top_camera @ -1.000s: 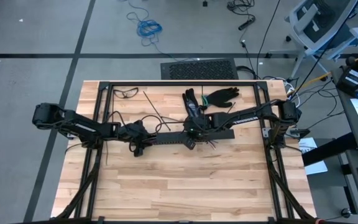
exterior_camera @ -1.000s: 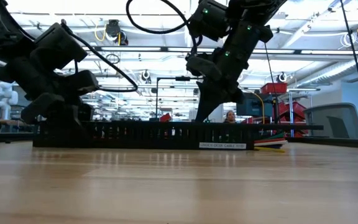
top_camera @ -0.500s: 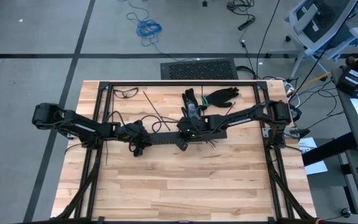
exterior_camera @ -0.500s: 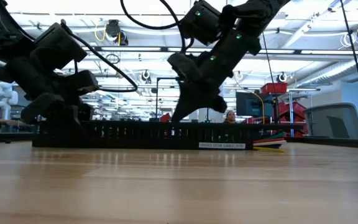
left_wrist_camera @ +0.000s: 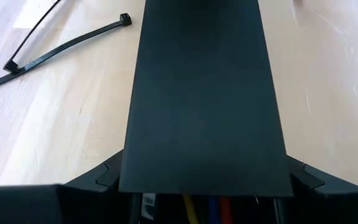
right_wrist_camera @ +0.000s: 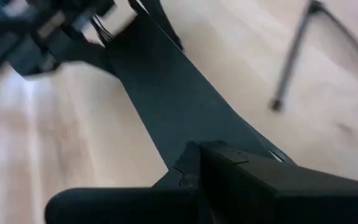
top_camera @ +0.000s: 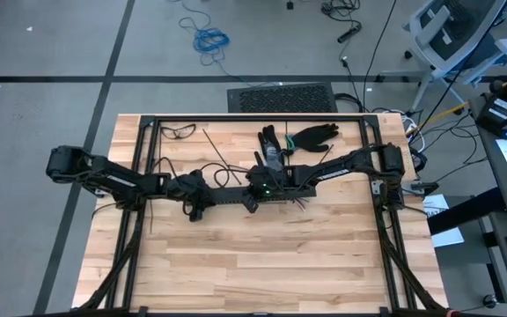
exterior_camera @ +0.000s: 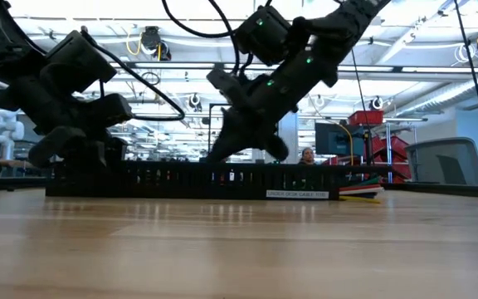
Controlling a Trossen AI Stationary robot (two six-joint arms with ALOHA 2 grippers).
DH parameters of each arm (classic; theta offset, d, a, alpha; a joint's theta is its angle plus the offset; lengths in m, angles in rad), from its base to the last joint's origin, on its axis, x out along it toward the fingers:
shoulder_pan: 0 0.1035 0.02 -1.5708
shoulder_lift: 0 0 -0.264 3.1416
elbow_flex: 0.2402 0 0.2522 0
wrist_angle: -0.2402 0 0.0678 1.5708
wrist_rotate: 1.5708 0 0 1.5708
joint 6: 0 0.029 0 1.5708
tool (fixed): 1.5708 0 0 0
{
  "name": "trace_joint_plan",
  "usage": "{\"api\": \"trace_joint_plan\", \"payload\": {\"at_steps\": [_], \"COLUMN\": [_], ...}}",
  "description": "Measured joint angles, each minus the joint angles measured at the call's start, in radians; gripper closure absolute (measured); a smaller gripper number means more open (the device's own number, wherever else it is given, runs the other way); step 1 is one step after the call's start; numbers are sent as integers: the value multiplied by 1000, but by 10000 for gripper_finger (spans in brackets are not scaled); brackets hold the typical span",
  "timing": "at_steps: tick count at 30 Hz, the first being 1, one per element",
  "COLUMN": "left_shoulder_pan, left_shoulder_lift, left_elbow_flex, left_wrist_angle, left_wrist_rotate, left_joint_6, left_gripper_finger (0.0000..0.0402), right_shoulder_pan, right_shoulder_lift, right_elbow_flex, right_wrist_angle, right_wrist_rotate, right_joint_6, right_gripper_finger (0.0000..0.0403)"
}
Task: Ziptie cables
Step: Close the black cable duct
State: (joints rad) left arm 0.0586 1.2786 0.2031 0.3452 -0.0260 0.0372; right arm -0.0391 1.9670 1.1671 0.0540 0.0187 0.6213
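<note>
A long black slotted rail (top_camera: 262, 195) with a flat lid (left_wrist_camera: 201, 93) lies across the table's middle. The cables are inside it. Their coloured ends show at its left end (left_wrist_camera: 204, 208) and stick out at its right end (exterior_camera: 359, 191). My left gripper (top_camera: 196, 202) grips the rail's left end. My right gripper (top_camera: 250, 201) is shut and slants down over the lid near the rail's middle, its tips (exterior_camera: 218, 156) level with the rail's top edge. Several zipties (left_wrist_camera: 61, 43) lie flat on the wood just beyond the rail's left end. My left gripper has the rail's left end between its two fingers (left_wrist_camera: 107, 177), one on each long side wall (left_wrist_camera: 132, 180). The fingers slant down from the table's left and lie along the rail. The rail rests flat on the table. My right gripper's shut fingers (right_wrist_camera: 229, 174) are at the lid (right_wrist_camera: 166, 106), slanting down from the right; I cannot tell whether they touch it.
Black gloves (top_camera: 311, 136) and another dark object (top_camera: 271, 145) lie behind the rail toward the far edge. A loose ziptie (right_wrist_camera: 291, 68) lies beside the rail. A black metal frame (top_camera: 253, 117) borders the table. Bare wood fills the near half (top_camera: 262, 264).
My right gripper has gone toward the table's left along the rail at about the same height, tilting its shut fingers flatter, from above the rail's middle to a spot nearer my left gripper. The rail and cables have stayed where they were.
</note>
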Motion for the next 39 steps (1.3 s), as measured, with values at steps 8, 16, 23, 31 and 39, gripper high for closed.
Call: {"api": "trace_joint_plan", "payload": {"at_steps": [8,16,23,31,39], "left_shoulder_pan": [0,0,1,0,0], "left_shoulder_lift": [0,-2,-2,5,5], "left_elbow_flex": [3,13,12,10,29], "left_wrist_angle": [1,32,18,23,9], "left_wrist_rotate": [-2,-7,-9,10,2], "left_joint_6": [3,-2,-4,3,-4], "left_gripper_finger": [151,151,150,145,70], "right_shoulder_pan": [1,1,1,3,3], "right_shoulder_lift": [60,15,9,8,7], "right_elbow_flex": [2,-4,-3,-1,-1], "right_wrist_angle": [134,190,190,190,188], "right_wrist_rotate": [-27,-27,-27,-26,-26], "right_joint_6": [33,-1,21,26,23], "right_gripper_finger": [403,403,403,403,403]}}
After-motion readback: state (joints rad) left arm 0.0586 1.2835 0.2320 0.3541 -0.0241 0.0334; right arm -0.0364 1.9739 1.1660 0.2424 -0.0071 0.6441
